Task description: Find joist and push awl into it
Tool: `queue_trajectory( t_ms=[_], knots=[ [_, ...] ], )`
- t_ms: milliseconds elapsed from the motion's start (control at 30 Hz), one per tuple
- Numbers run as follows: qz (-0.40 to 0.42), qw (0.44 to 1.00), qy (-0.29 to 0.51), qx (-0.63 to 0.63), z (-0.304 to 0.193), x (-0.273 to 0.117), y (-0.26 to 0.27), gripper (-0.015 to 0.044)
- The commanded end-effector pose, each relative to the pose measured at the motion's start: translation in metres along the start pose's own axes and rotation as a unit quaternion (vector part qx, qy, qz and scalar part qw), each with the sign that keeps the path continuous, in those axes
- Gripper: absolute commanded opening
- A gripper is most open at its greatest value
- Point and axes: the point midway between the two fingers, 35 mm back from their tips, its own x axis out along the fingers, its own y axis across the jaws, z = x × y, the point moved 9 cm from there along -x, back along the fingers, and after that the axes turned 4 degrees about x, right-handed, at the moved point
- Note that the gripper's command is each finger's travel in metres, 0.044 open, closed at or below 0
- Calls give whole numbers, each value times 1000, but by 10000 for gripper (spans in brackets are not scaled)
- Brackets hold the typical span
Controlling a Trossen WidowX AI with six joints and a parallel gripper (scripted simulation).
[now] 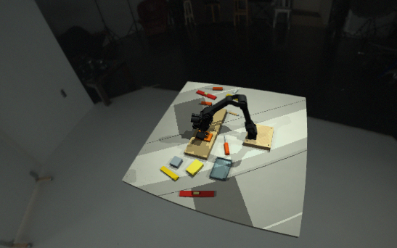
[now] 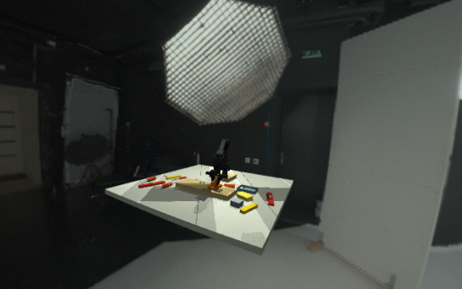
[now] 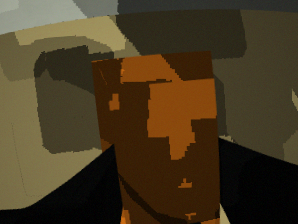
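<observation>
My gripper [image 1: 205,135] [image 2: 214,184] [image 3: 161,143] is shut on the orange stud finder [image 1: 209,137] [image 2: 215,187] [image 3: 182,105]. It holds it at or just above the long wooden floor panel [image 1: 195,149] [image 2: 187,184] [image 3: 25,150], over the part nearer the tray; whether it touches cannot be told. The joist is hidden. An awl [image 1: 226,149] [image 2: 229,185] with an orange handle and thin shaft lies on the table beside the panel. The blue-grey tray [image 1: 220,169] [image 2: 247,189] stands near the panel's end, with nothing seen in it.
A grey block [image 1: 176,162] [image 2: 236,203], a yellow block [image 1: 194,167] [image 2: 245,196], a yellow bar [image 1: 169,172] [image 2: 248,208] and a red level [image 1: 205,193] lie near the tray. Another red level [image 1: 210,96] and orange-handled tools [image 1: 218,88] [image 1: 206,103] lie beyond the panel's far end.
</observation>
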Motion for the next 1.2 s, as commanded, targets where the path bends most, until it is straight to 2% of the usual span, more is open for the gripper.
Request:
queue_trajectory(
  t_ms=[0, 1167],
  knots=[
    [-1, 1000, 1, 0, -1, 0, -12, 0],
    [-4, 1000, 1, -1, 4, 0, -89, 0]
  ],
)
